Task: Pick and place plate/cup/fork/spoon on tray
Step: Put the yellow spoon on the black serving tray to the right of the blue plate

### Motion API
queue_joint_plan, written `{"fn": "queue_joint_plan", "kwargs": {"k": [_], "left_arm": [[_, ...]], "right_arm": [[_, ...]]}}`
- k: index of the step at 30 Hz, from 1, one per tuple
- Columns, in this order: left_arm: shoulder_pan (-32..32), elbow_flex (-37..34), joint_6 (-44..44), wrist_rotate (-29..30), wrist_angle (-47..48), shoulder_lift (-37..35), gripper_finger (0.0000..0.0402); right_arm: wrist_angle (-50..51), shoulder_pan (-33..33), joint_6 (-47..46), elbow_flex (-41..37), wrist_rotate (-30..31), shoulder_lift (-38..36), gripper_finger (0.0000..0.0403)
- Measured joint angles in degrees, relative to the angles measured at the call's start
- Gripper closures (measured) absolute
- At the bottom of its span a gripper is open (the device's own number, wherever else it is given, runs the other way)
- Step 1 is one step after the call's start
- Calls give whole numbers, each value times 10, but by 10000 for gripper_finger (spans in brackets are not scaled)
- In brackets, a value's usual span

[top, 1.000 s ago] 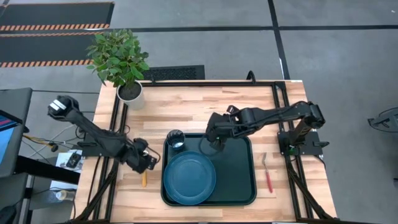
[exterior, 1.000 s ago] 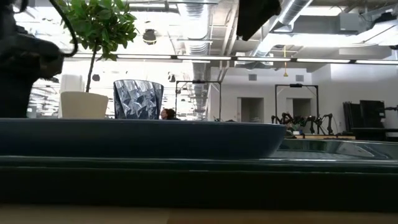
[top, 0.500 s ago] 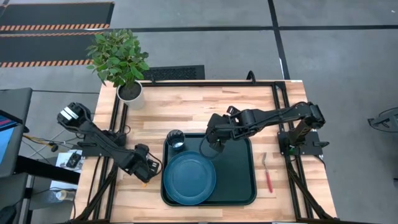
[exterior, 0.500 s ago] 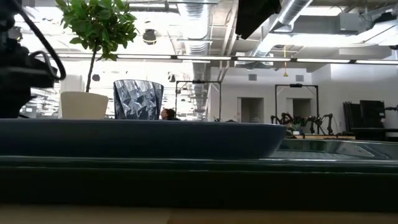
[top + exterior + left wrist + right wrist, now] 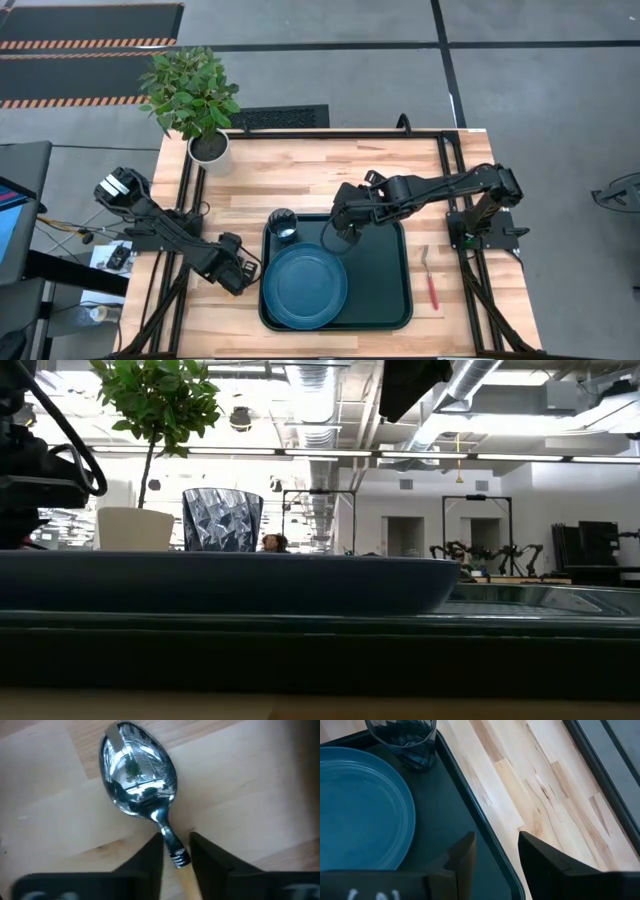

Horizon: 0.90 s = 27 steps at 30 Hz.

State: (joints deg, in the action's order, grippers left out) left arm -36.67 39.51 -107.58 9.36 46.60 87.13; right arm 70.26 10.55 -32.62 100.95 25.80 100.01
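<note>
The spoon [image 5: 137, 772], metal bowl and orange-yellow handle, lies flat on the table just left of the dark green tray [image 5: 380, 270]. My left gripper [image 5: 237, 276] is low over it and hides it from above. The gripper's fingers have closed in around the spoon's neck. On the tray rest the blue plate [image 5: 303, 285] and, in the far left corner, the dark cup [image 5: 282, 225]. The red-handled fork [image 5: 431, 280] lies on the table right of the tray. My right gripper [image 5: 341, 236] hangs open above the tray's far rim and touches nothing. My left gripper has the spoon's neck [image 5: 171, 842] between its two fingers, where the metal meets the orange handle. The fingers [image 5: 150, 862] come from above, pointing down, and lie across the spoon. The spoon lies flat on the table, bowl up.
A white pot with a leafy plant [image 5: 208, 148] stands at the table's far left corner. Bare wood lies beyond the tray's far rim [image 5: 485, 827] and to its right around the fork. Black frame rails border the table.
My left gripper has moved a little toward the near edge and down onto the spoon, whose handle it now covers in the high view. The left arm's rear part has swung toward the tray.
</note>
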Motion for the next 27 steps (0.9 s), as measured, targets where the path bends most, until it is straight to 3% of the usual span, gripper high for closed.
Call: {"fn": "queue_joint_plan", "kwargs": {"k": [4,12,17,27], "left_arm": [[1,-1,9,7,4,0,388],[-3,-3,7,43,19,-37,393],[-4,27,11,70,74,-91,400],[-14,98,80,99,81,-197,400]], "right_arm": [[-1,0,0,0,0,0,237],[-2,0,0,0,2,0,245],[0,0,10,0,2,-8,251],[3,6,28,0,3,-73,261]]}}
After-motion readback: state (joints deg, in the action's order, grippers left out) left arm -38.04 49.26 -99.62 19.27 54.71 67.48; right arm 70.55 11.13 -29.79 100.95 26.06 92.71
